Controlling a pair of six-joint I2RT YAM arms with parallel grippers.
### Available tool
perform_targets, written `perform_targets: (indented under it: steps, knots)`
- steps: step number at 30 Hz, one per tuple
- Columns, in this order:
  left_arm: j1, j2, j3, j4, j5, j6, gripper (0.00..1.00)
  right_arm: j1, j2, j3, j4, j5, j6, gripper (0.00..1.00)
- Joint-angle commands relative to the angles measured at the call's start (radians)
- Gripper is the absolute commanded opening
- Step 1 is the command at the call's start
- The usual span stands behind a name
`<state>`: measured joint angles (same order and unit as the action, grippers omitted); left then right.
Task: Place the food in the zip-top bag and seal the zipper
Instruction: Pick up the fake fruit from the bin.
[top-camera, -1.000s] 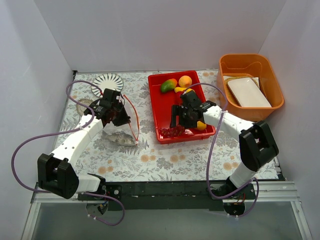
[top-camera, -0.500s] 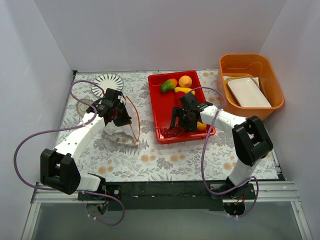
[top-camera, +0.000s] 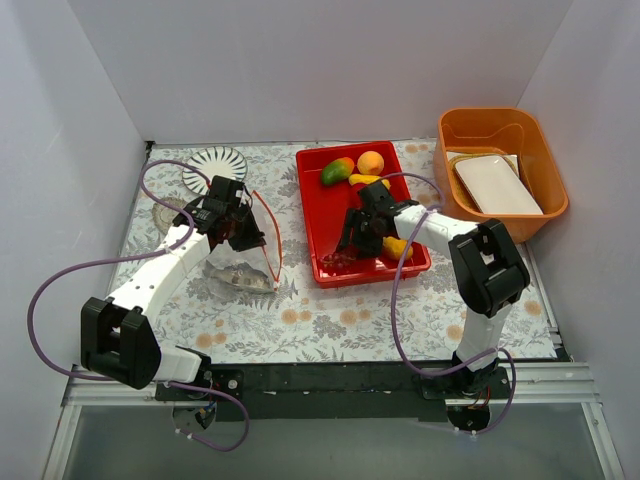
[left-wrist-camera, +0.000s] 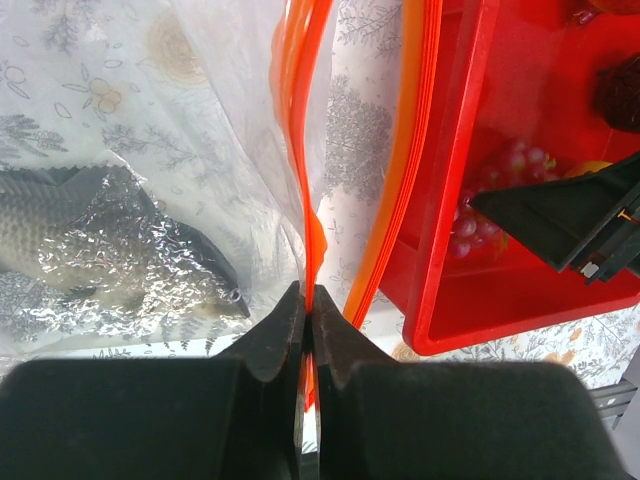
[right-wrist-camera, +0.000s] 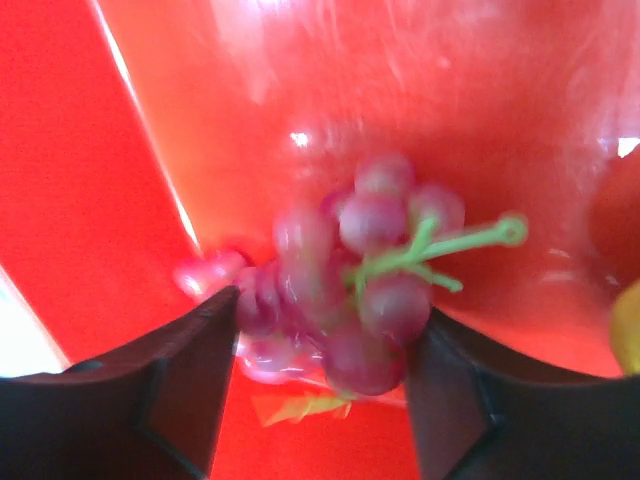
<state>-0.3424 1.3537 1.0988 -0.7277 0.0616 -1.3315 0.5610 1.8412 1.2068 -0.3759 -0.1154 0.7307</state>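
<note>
A: Zip-top bag (top-camera: 236, 272) lies on the table (top-camera: 330, 320), left of the red tray (top-camera: 308, 215). Silver fish (left-wrist-camera: 60, 225) is already inside. Mouth is unsealed, and the zipper (top-camera: 272, 225) stands up as an open loop.

B: Held by what?

A: Left gripper (left-wrist-camera: 308, 318), clamped tight on one strip of the zipper and lifting that lip. No change there over the last second.

B: So the change is on the right.

A: Yes. Right gripper (right-wrist-camera: 320, 345) has come down lower in the near left corner and now straddles the purple grapes (right-wrist-camera: 345, 285). Its fingers are spread, one on each side of the bunch. The wrist view is blurred, so I cannot tell whether the pads touch. The bunch still sits on the tray floor, so by my reading it is not grasped yet.

B: Meaning for the task?

A: Judgement: one food bagged, second pick just beginning, with the grapes next in. Mango (top-camera: 336, 171), orange fruit (top-camera: 371, 162) and yellow fruit (top-camera: 364, 181) wait at the tray's far end. Sealing is a long way off.

B: Risk?

A: The bunch is lumpy and close to the tray wall. A squeeze could catch only a few berries, or slip.
</note>
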Motion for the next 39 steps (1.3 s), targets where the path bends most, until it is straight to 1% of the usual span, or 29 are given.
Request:
perform_targets:
  steps: [1,2,4,6,8,10,11,12,13,14,16,17,18,19,20,21,29,39]
  knots:
    - [-0.003,-0.019,0.006,0.017,0.018,0.006,0.0,-0.013,0.01,0.04,0.057,-0.023,-0.007,0.62]
    - [-0.003,-0.019,0.006,0.017,0.02,0.006,0.0,-0.013,0.007,0.039,0.066,-0.021,-0.014,0.56]
    - [-0.004,-0.021,0.0,0.02,0.023,0.005,0.0,-0.015,-0.005,0.034,0.084,-0.023,-0.034,0.5]
    - [-0.003,-0.024,-0.008,0.025,0.026,0.003,0.0,-0.015,-0.02,0.02,0.114,-0.026,-0.046,0.43]
    - [-0.003,-0.022,-0.008,0.028,0.03,0.005,0.0,-0.015,-0.022,0.02,0.127,-0.033,-0.066,0.38]
    - [-0.003,-0.019,-0.008,0.03,0.035,0.006,0.0,-0.013,-0.014,0.026,0.126,-0.038,-0.074,0.38]
    - [-0.003,-0.018,-0.008,0.031,0.037,0.006,0.0,-0.016,-0.005,0.031,0.126,-0.049,-0.086,0.31]
    - [-0.003,-0.018,-0.008,0.031,0.038,0.008,0.0,-0.016,0.0,0.033,0.13,-0.055,-0.091,0.26]
    - [-0.003,-0.018,-0.008,0.031,0.04,0.009,0.0,-0.016,0.004,0.036,0.131,-0.059,-0.093,0.25]
    - [-0.003,-0.018,-0.008,0.033,0.038,0.008,0.0,-0.016,0.012,0.036,0.135,-0.075,-0.102,0.2]
    - [-0.003,-0.018,-0.008,0.031,0.038,0.009,0.0,-0.015,0.018,0.036,0.146,-0.09,-0.108,0.18]
    - [-0.003,-0.019,-0.01,0.031,0.038,0.012,0.0,-0.016,0.021,0.039,0.147,-0.099,-0.111,0.1]
    - [-0.003,-0.022,-0.01,0.031,0.04,0.012,0.0,-0.016,0.02,0.037,0.153,-0.102,-0.125,0.09]
    - [-0.003,-0.025,-0.011,0.031,0.038,0.011,0.0,-0.016,0.016,0.036,0.161,-0.105,-0.128,0.05]
    - [-0.003,-0.027,-0.014,0.033,0.037,0.008,0.0,-0.016,0.004,0.034,0.163,-0.102,-0.134,0.05]
    - [-0.003,-0.03,-0.016,0.033,0.037,0.009,0.0,-0.015,-0.003,0.033,0.166,-0.102,-0.154,0.01]
    - [-0.003,-0.027,-0.019,0.034,0.032,0.011,0.0,-0.016,-0.121,0.037,0.178,-0.066,-0.221,0.01]
    - [-0.003,-0.016,-0.01,0.039,0.03,0.012,0.0,-0.012,-0.266,0.046,0.206,-0.075,-0.234,0.01]
